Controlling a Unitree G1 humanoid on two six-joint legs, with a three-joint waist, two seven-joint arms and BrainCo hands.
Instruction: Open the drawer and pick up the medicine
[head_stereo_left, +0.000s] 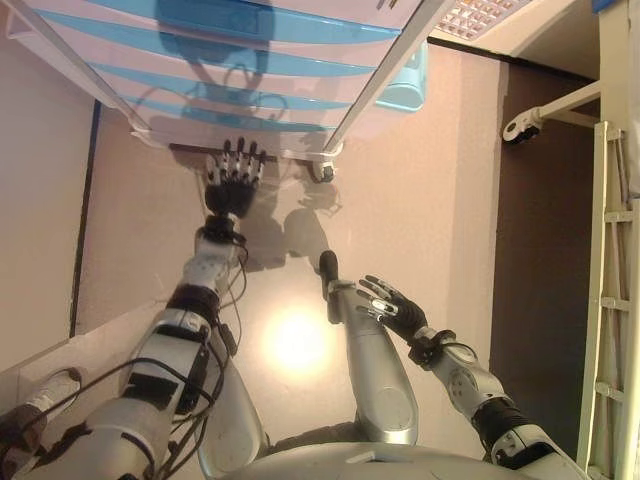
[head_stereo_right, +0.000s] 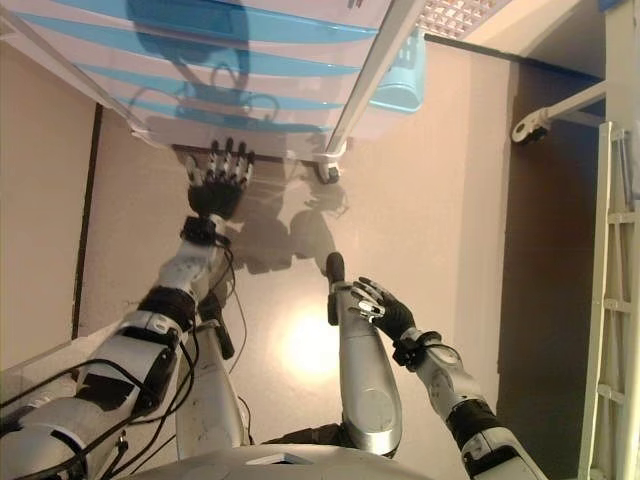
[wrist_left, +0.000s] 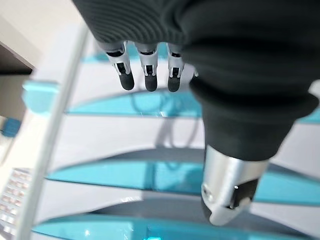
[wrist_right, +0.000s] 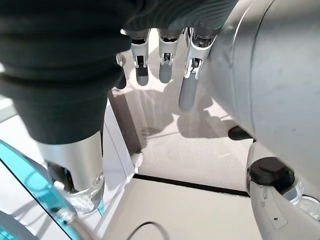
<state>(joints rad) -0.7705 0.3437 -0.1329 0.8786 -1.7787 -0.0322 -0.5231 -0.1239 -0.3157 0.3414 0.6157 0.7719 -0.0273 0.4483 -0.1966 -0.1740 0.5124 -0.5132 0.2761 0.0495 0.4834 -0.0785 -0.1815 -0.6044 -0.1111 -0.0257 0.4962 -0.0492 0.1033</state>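
The robot's left hand (head_stereo_left: 234, 180), fingers straight and spread and holding nothing, reaches to the foot of a white plastic drawer cabinet with translucent blue handle strips (head_stereo_left: 240, 70) standing on small castor wheels on the pale pinkish floor (head_stereo_left: 400, 190). All the drawers appear closed, and no medicine can be seen. The right hand (head_stereo_left: 392, 306) hangs low and well apart from the cabinet, its fingers loosely extended and empty, away from a white metal frame (head_stereo_left: 612, 300) at the right edge.
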